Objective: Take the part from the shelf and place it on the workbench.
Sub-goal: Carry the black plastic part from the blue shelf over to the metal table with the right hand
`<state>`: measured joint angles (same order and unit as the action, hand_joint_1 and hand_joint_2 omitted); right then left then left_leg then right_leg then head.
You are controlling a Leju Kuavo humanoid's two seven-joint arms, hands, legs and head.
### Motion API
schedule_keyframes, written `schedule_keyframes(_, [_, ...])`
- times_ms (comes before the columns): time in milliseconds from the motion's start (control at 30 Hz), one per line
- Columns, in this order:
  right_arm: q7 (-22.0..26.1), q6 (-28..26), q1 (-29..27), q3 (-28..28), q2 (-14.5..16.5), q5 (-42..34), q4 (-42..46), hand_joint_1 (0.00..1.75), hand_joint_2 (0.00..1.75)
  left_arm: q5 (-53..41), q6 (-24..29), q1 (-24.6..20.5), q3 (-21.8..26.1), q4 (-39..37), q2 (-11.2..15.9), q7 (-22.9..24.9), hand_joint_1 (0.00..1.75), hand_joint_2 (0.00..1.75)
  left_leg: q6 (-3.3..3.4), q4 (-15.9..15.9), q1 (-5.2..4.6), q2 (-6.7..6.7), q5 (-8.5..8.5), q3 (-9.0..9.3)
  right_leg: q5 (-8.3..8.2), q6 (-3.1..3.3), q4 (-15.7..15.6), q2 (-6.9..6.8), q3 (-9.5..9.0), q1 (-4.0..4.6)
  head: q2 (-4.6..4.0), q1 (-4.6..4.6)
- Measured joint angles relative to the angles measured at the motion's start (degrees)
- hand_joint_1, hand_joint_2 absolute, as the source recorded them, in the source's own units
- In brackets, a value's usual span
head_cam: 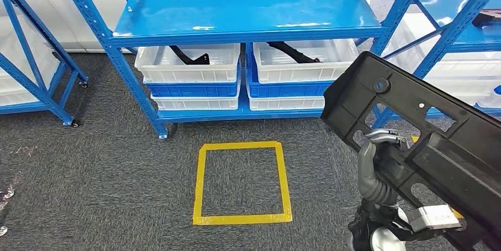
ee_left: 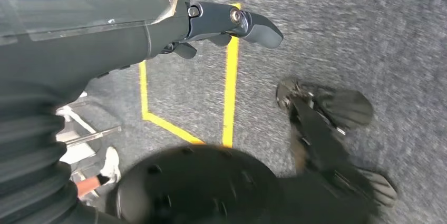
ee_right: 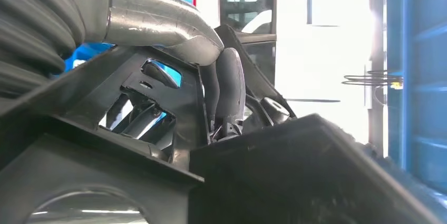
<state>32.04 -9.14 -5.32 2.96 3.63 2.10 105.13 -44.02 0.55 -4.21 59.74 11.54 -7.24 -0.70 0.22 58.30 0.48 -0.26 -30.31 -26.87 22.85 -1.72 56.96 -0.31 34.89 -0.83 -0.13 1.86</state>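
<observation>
- The black plastic part (head_cam: pixel 413 127) is held up at the lower right of the head view, tilted, in front of the blue shelf (head_cam: pixel 248 12).
- The right hand (head_cam: pixel 378 168) is wrapped around it, with the fingers (ee_right: pixel 226 87) hooked through an opening in the part.
- The left hand (ee_left: pixel 221 23) hangs above the grey carpet (head_cam: pixel 106 168); its fingers seem to hold nothing, though blur makes this unsure.
- Two white bins (head_cam: pixel 189 65) are seen under the shelf's top board, each with a dark part (head_cam: pixel 189 56) inside.
- A yellow tape square (head_cam: pixel 242 183) is marked on the carpet.
</observation>
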Motion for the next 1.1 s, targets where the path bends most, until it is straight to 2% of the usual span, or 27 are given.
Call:
schedule_keyframes(33, [0.0, 0.0, 0.1, 0.0, 0.0, 0.0, 0.0, 1.75, 1.75, -0.1, 0.0, -0.1, 0.0, 0.0, 0.0, 0.0, 0.0, 1.75, 0.44, -1.8, -0.25, -0.02, -0.78, 0.92, -0.48, -0.44, 0.1, -0.06, 0.2, 0.02, 0.0, 0.03])
schedule_keyframes(100, [0.0, 0.0, 0.1, -0.1, 0.1, 0.0, 0.0, 1.75, 1.75, -0.5, 0.1, -0.1, 0.0, 0.0, -0.2, 0.2, 0.0, 1.75, 1.55, -2.3, -0.48, 0.15, -0.04, 0.04, -1.19, -1.2, 0.0, -0.1, 0.66, -0.05, -0.01, 0.05])
schedule_keyframes(133, [-0.1, 0.0, 0.1, -0.2, 0.1, 0.0, 0.0, 1.75, 1.75, -1.0, 0.4, -0.1, -0.1, 0.0, -0.2, 0.3, 0.0, 1.75, 2.14, -2.4, -0.45, 0.27, 0.62, -0.63, -0.49, -1.19, 0.6, -0.02, 1.29, -0.08, -0.01, 0.05])
schedule_keyframes(167, [-0.1, 0.0, 0.1, -0.3, 0.1, 0.1, 0.0, 1.75, 1.75, -1.6, 0.7, -0.1, -0.2, 0.0, -0.2, 0.4, 0.0, 1.75, 2.63, -2.6, -0.34, 0.42, 1.41, -1.47, 1.24, -0.94, 2.1, 0.06, 2.17, -0.06, -0.01, -0.12])
schedule_keyframes(233, [-0.2, 0.0, 0.0, -0.4, 0.2, 0.1, 0.0, 1.75, 1.75, -2.7, 1.5, -0.1, -0.5, 0.0, -0.3, 0.5, 0.0, 1.75, 3.08, -2.6, -0.26, 0.66, 2.97, -3.37, 6.52, -0.25, 8.1, 0.14, 4.19, -0.11, 0.0, -0.44])
schedule_keyframes(267, [-0.2, 0.0, 0.0, -0.5, 0.2, 0.2, 0.0, 1.75, 1.75, -3.1, 1.9, 0.0, -0.7, 0.0, -0.3, 0.6, 0.0, 1.75, 3.07, -2.6, -0.27, 0.8, 3.8, -4.37, 8.42, -0.35, 12.0, 0.14, 4.97, -0.12, 0.0, -0.57])
schedule_keyframes(300, [-0.2, 0.0, -0.1, -0.6, 0.2, 0.3, 0.0, 1.75, 1.75, -3.5, 2.2, 0.0, -0.8, 0.0, -0.3, 0.7, 0.0, 1.75, 3.01, -2.5, -0.28, 0.91, 4.55, -5.31, 9.13, -0.77, 15.2, 0.14, 5.37, -0.13, 0.0, -0.6])
schedule_keyframes(333, [-0.3, -0.1, -0.2, -0.6, 0.2, 0.3, 0.0, 1.75, 1.75, -3.7, 2.4, 0.0, -0.9, 0.0, -0.3, 0.9, 0.0, 1.75, 2.88, -2.4, -0.28, 1.0, 5.3, -6.21, 8.51, -1.48, 17.1, 0.14, 5.01, -0.17, 0.0, -0.61])
schedule_keyframes(367, [-0.3, -0.1, -0.2, -0.7, 0.2, 0.4, 0.0, 1.75, 1.75, -3.9, 2.7, 0.0, -1.0, 0.0, -0.3, 1.1, 0.0, 1.75, 2.7, -2.3, -0.23, 1.07, 5.97, -7.06, 7.09, -2.23, 16.8, 0.14, 3.62, -0.24, 0.0, -0.63])
schedule_keyframes(400, [-0.3, -0.1, -0.3, -0.7, 0.2, 0.4, 0.0, 1.75, 1.75, -4.0, 2.9, 0.0, -1.0, 0.0, -0.3, 1.4, 0.0, 1.75, 2.45, -2.2, -0.17, 1.1, 6.56, -7.78, 5.74, -2.76, 14.2, 0.13, 1.08, -0.34, 0.0, -0.65])
schedule_keyframes(433, [-0.3, -0.1, -0.2, -0.7, 0.2, 0.5, 0.1, 1.75, 1.75, -4.0, 3.2, 0.0, -1.1, 0.0, -0.3, 1.6, 0.0, 1.75, 2.13, -1.9, -0.19, 1.11, 7.1, -8.42, 5.3, -2.96, 9.8, 0.13, -2.4, -0.44, 0.0, -0.7])
schedule_keyframes(467, [-0.3, -0.1, -0.2, -0.7, 0.3, 0.5, 0.1, 1.75, 1.75, -4.0, 3.4, 0.0, -1.1, 0.0, -0.3, 1.7, 0.0, 1.75, 1.78, -1.7, -0.25, 1.09, 7.54, -8.9, 5.89, -2.61, 5.0, 0.21, -5.82, -0.33, 0.0, -0.73])
schedule_keyframes(500, [-0.3, 0.0, -0.2, -0.7, 0.3, 0.6, 0.2, 1.75, 1.75, -4.0, 3.6, 0.0, -1.1, 0.0, -0.3, 1.8, 0.0, 1.75, 1.43, -1.5, -0.34, 1.07, 7.97, -9.14, 6.85, -2.05, 1.3, 0.25, -8.21, -0.21, 0.0, -0.74])
schedule_keyframes(533, [-0.2, 0.0, -0.2, -0.7, 0.4, 0.6, 0.3, 1.75, 1.75, -4.0, 3.9, 0.0, -1.1, 0.0, -0.2, 1.9, 0.0, 1.75, 1.1, -1.5, -0.41, 1.06, 8.35, -9.25, 7.82, -1.41, -0.9, 0.3, -9.47, -0.02, 0.0, -0.74])
schedule_keyframes(600, [-0.2, 0.0, -0.3, -0.7, 0.5, 0.7, 0.3, 1.75, 1.75, -4.1, 4.1, 0.0, -1.1, 0.0, -0.2, 2.0, 0.0, 1.75, 0.44, -1.5, -0.21, 1.05, 8.94, -9.36, 7.84, -0.22, -1.5, 0.28, -9.2, -0.02, 0.0, -0.68])
schedule_keyframes(633, [-0.2, 0.0, -0.3, -0.7, 0.5, 0.7, 0.3, 1.75, 1.75, -4.2, 4.1, 0.1, -1.1, 0.0, -0.1, 1.9, 0.0, 1.75, 0.15, -1.0, -0.05, 0.98, 8.3, -9.67, 7.48, 0.42, -1.4, 0.25, -8.89, -0.15, 0.0, -0.66])
schedule_keyframes(667, [-0.2, 0.0, -0.3, -0.8, 0.6, 0.7, 0.3, 1.75, 1.75, -4.2, 4.0, 0.1, -1.1, 0.0, -0.1, 1.7, 0.0, 1.75, -0.12, 0.3, 0.08, 0.89, 6.96, -10.2, 7.08, 1.06, -1.5, 0.2, -8.56, -0.3, 0.0, -0.63])
schedule_keyframes(733, [-0.2, 0.0, -0.4, -0.8, 0.6, 0.7, 0.3, 1.75, 1.75, -4.2, 3.7, 0.2, -1.1, 0.0, -0.1, 1.1, 0.0, 1.75, -0.55, 6.6, 0.19, 0.57, 1.85, -12.53, 6.23, 1.96, -1.4, 0.08, -7.67, -0.3, 0.0, -0.55])
schedule_keyframes(767, [-0.2, 0.0, -0.4, -0.8, 0.7, 0.7, 0.3, 1.75, 1.75, -4.2, 3.6, 0.2, -1.1, 0.0, -0.1, 1.0, 0.0, 1.75, -0.7, 10.6, 0.19, 0.45, -0.39, -13.85, 5.85, 2.12, -1.4, 0.06, -7.19, -0.18, 0.0, -0.51])
schedule_keyframes(800, [-0.2, 0.0, -0.5, -0.8, 0.7, 0.7, 0.3, 1.75, 1.75, -4.2, 3.6, 0.2, -1.1, 0.0, -0.1, 0.9, 0.0, 1.75, -0.77, 14.0, 0.19, 0.37, -1.88, -14.79, 5.49, 2.17, -1.3, 0.04, -6.77, -0.06, 0.0, -0.49])
schedule_keyframes(833, [-0.2, 0.0, -0.5, -0.8, 0.7, 0.7, 0.3, 1.75, 1.75, -4.2, 3.6, 0.2, -1.1, 0.0, -0.1, 0.8, 0.0, 1.75, -0.73, 15.3, 0.19, 0.35, -2.04, -14.7, 5.21, 2.12, -1.2, 0.05, -6.45, 0.06, -0.01, -0.46])
schedule_keyframes(867, [-0.2, 0.0, -0.6, -0.8, 0.7, 0.7, 0.3, 1.75, 1.75, -4.2, 3.6, 0.2, -1.1, 0.0, -0.1, 0.8, 0.0, 1.75, -0.57, 14.3, 0.18, 0.35, -1.2, -13.49, 5.01, 2.03, -1.1, 0.08, -6.21, 0.16, -0.01, -0.45])
schedule_keyframes(933, [-0.2, 0.0, -0.6, -0.8, 0.7, 0.7, 0.3, 1.75, 1.75, -4.3, 3.6, 0.2, -1.1, 0.0, -0.1, 0.7, 0.0, 1.75, 0.12, 6.6, 0.11, 0.28, 1.7, -8.19, 4.82, 1.85, -0.8, 0.12, -5.98, 0.28, -0.01, -0.4])
schedule_keyframes(967, [-0.2, 0.0, -0.6, -0.8, 0.7, 0.7, 0.3, 1.75, 1.75, -4.3, 3.6, 0.2, -1.1, 0.0, 0.0, 0.7, 0.0, 1.75, 0.49, 2.9, 0.02, 0.23, 2.69, -5.74, 4.74, 1.71, -0.7, 0.12, -5.85, 0.44, 0.0, -0.42])
schedule_keyframes(1000, [-0.2, 0.0, -0.6, -0.8, 0.7, 0.7, 0.3, 1.75, 1.75, -4.3, 3.6, 0.2, -1.1, 0.0, 0.0, 0.7, 0.0, 1.75, 0.81, 0.2, -0.14, 0.18, 3.23, -4.09, 4.64, 1.53, -0.7, 0.1, -5.74, 0.52, 0.0, -0.43])
schedule_keyframes(1033, [-0.2, 0.0, -0.6, -0.8, 0.7, 0.7, 0.3, 1.75, 1.75, -4.3, 3.6, 0.3, -1.1, 0.0, 0.0, 0.7, 0.0, 1.75, 1.03, -1.0, -0.33, 0.14, 3.21, -3.49, 4.51, 1.29, -0.6, 0.07, -5.59, 0.59, 0.0, -0.38])
schedule_keyframes(1100, [-0.2, 0.0, -0.6, -0.8, 0.8, 0.7, 0.3, 1.75, 1.75, -4.3, 3.5, 0.3, -1.1, 0.0, 0.0, 0.6, 0.0, 1.75, 0.91, -1.5, -0.51, 0.15, 3.45, -3.71, 4.41, 1.17, -0.5, 0.03, -5.19, 0.74, 0.0, -0.32])
